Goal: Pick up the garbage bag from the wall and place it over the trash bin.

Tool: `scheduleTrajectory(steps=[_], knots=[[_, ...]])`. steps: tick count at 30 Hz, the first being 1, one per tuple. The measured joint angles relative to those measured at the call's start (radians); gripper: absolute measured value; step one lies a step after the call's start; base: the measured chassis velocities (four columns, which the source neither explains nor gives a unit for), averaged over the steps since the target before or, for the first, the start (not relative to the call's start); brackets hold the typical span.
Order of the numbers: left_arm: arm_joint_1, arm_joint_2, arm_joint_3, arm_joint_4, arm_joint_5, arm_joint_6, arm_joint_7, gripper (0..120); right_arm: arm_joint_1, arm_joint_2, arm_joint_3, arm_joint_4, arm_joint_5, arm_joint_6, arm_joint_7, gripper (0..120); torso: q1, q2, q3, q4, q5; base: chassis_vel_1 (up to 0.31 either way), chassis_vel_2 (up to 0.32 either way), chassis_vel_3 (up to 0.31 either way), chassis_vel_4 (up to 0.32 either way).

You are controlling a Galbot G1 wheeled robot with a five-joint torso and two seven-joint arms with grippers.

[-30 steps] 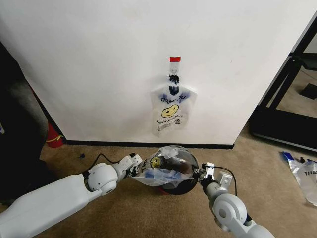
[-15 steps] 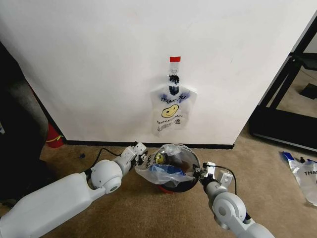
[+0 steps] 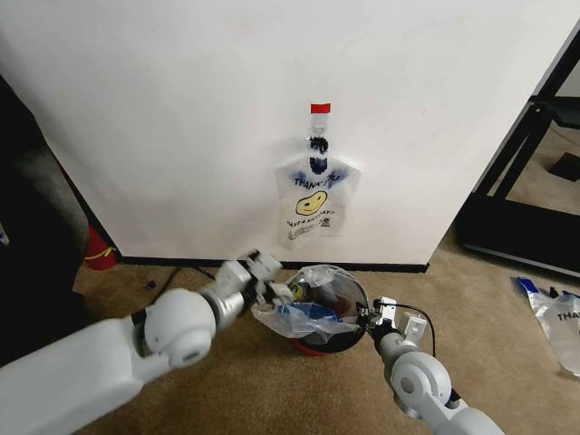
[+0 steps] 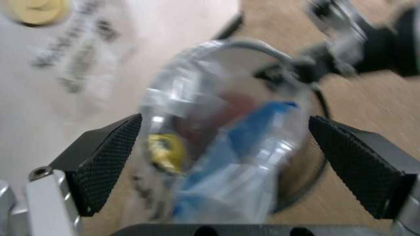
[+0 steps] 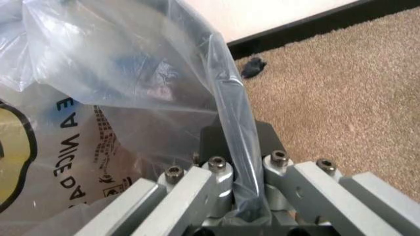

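The right claw (image 5: 246, 189) is pinched tight on a fold of the garbage bag (image 3: 313, 304), its two fingers (image 5: 196, 189) pressed together with the clear film squeezed up between them; in the head view it sits at the right edge of the trash bin (image 3: 349, 333), touching the rim. The left claw (image 3: 276, 288) hangs spread wide at the bin's left edge, its ribbed pads (image 4: 108, 162) standing well apart on either side of the bag with nothing gripped between them. The bag lies draped over the bin's mouth, its film sagging down into the bin, a blue-edged handle (image 3: 294, 317) crumpled across the near-left part and the yellow face (image 4: 164, 152) showing on the left flank. The bin stands on the carpet (image 3: 236, 390) just in front of the black baseboard (image 3: 181, 263), so little room is left behind it, while open carpet lies toward the robot. On the wall (image 3: 181, 109) above, another bag (image 3: 313, 204) hangs under a strip of red tape (image 3: 320, 108). A further bag (image 3: 553, 322) lies on the carpet well off to the right.
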Motion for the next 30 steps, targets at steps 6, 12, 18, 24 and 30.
scheduleTrajectory(steps=[6,12,18,24,30], knots=[[-0.029,-0.057,0.057,0.063,0.035,0.01,0.014,97,-0.006,-0.003,-0.001,0.021,0.003,-0.007,0.004,0,0.0,0.0,0.0,0.0001,-0.0001,0.0,0.0,0.0,0.0],[-0.078,-0.101,0.081,0.106,-0.027,0.038,-0.014,94,-0.013,-0.001,-0.002,0.027,0.001,-0.008,0.005,0,0.0,0.0,0.0,-0.0001,-0.0001,0.0,0.0,0.0,0.0],[-0.11,-0.092,0.123,0.141,-0.022,0.059,-0.019,73,-0.011,-0.002,-0.006,0.027,-0.005,-0.009,0.005,0,0.0,0.0,0.0,0.0001,0.0001,0.0,0.0,0.0,0.0],[-0.11,-0.093,0.156,0.157,0.007,0.073,-0.014,55,-0.009,0.0,-0.01,0.03,-0.015,-0.01,0.007,0,0.0,0.0,0.0,0.0,-0.0001,0.0,0.0,0.0,0.0],[-0.112,-0.094,0.18,0.171,0.026,0.073,0.003,36,-0.006,-0.002,-0.01,0.035,-0.011,-0.01,0.01,0,0.0,0.0,0.0,0.0,-0.0002,0.0,0.0,0.0,0.0]])
